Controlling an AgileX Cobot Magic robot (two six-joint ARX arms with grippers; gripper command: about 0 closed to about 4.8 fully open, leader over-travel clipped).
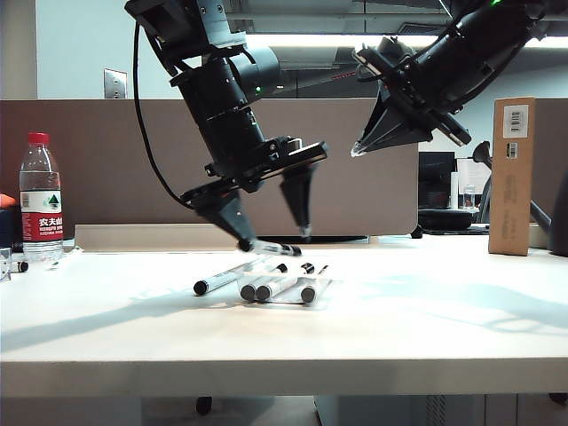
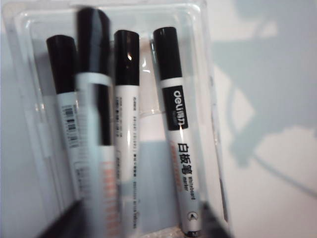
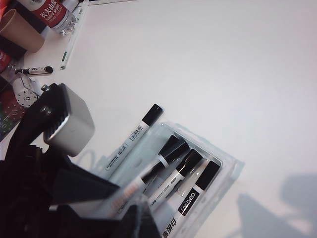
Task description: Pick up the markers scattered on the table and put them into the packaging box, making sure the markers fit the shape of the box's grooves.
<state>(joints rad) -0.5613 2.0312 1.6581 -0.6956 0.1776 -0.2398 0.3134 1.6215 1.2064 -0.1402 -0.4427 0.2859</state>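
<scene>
Nearest us runs the pale front edge of the table (image 1: 444, 355), and mid-table, a little left of centre, sits the packaging box (image 1: 325, 285), a clear tray. In the left wrist view we count three markers (image 2: 176, 124) lying side by side in the grooves (image 2: 146, 106), black caps all at the same end. A fourth marker (image 2: 94, 74) shows blurred across them, above the tray rather than bedded in a channel. From the exterior view it lies roughly level at the tip of the left tool's nearer finger. The left tool (image 1: 274, 237) hangs directly over the box with its jaws spread wide, pointing down. Just left of the box a loose marker (image 1: 217, 282) lies on the table, beside the tray but outside it. The right tool (image 1: 359, 149) is held high, right of the box and well clear of it. Its jaws are together. Farther out, at the far left, stands a water bottle (image 1: 41, 200) with a red cap, and another pen (image 1: 18, 265) lies near its foot. A tall brown carton (image 1: 513, 177) with barcode labels stands at the far right.
</scene>
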